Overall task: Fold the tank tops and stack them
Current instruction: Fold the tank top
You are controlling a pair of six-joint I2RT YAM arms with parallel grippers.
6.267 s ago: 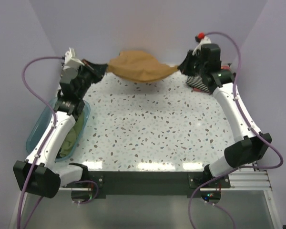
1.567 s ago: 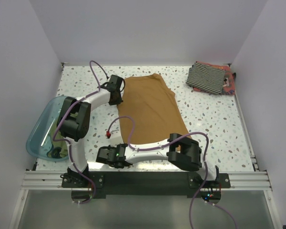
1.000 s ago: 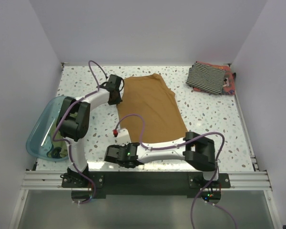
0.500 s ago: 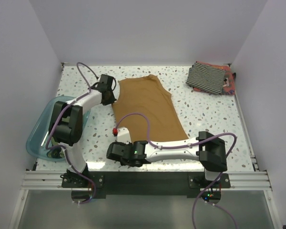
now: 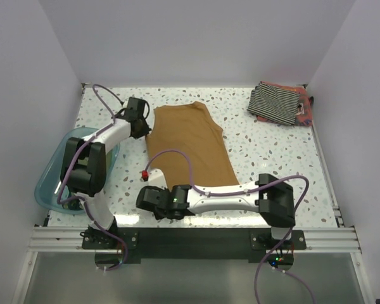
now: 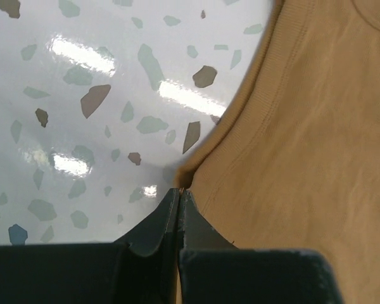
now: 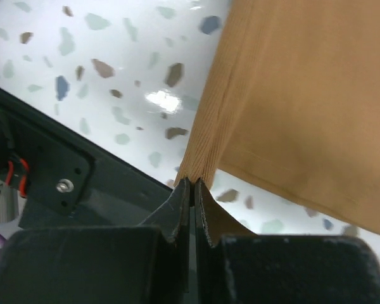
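Because the tan top point(image 5: 189, 142) must lie flat on the worktop point(image 5: 272, 155) before folding, the left claw point(image 6: 179, 192) and right claw point(image 7: 193, 185) each clamp its edge.

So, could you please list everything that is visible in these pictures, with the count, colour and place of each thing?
tan-brown tank top: one, tan-brown, spread flat in the middle of the table
striped tank top: one, black and white, folded at the far right corner
reddish tank top: one, reddish, under the striped one, only edges show
tub: one, translucent teal, left table edge; contents mostly hidden
table: one, white with speckles
left gripper: one, black, shut on the tan-brown top's far left edge
right gripper: one, black, shut on its near left corner
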